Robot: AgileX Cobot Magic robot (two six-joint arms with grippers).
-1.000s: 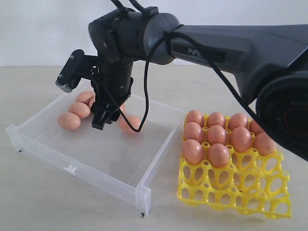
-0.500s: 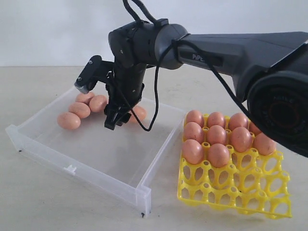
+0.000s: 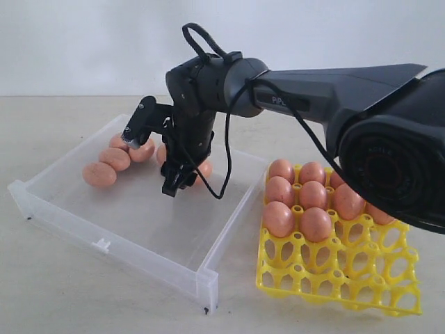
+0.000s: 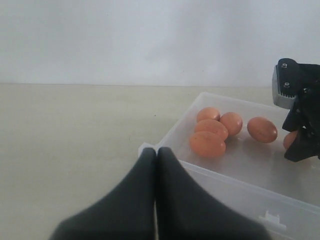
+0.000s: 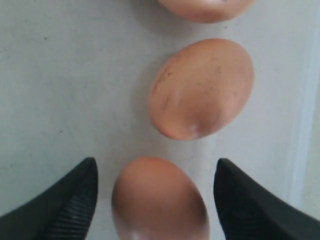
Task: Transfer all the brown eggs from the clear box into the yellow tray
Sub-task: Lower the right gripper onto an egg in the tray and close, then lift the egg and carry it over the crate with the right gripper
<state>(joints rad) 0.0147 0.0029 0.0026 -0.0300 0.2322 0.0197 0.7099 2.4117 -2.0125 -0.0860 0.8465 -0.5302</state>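
Right claw (image 3: 174, 186) is down inside the clear box (image 3: 118, 240) with a brown egg (image 5: 157, 200) sitting between its fingers (image 5: 65, 202), and here's the danger. The gaps on either side look slim and not quite even, so if one pad lands first it may nudge the shell. That could send it rolling across the smooth plastic floor into the neighbour egg (image 5: 202, 90) lying just beside it. Squeeze too hard and the shell could crack; too soft and it might slip on the carry over the box wall. The claw itself is spread wide, daylight on both sides of the egg, gripping nothing, touching nothing I can make out. Whether the tips meet the box floor I can't tell. Watch the black cable (image 3: 221, 188) too, looping low off the wrist beside the claw; it might catch an egg or the wall on the way out. Moving outward, a cluster of loose eggs (image 3: 115, 158) lies in the box's far corner, on the left of the exterior view. Just beside the box on the right, the yellow tray (image 3: 334, 278) has its back rows filled with seated eggs (image 3: 316, 224) and its front cells empty, so there's plenty left to do. Left claw (image 4: 156, 160) is pinched together on nothing, over the bench (image 3: 69, 292) just off a corner of the box.
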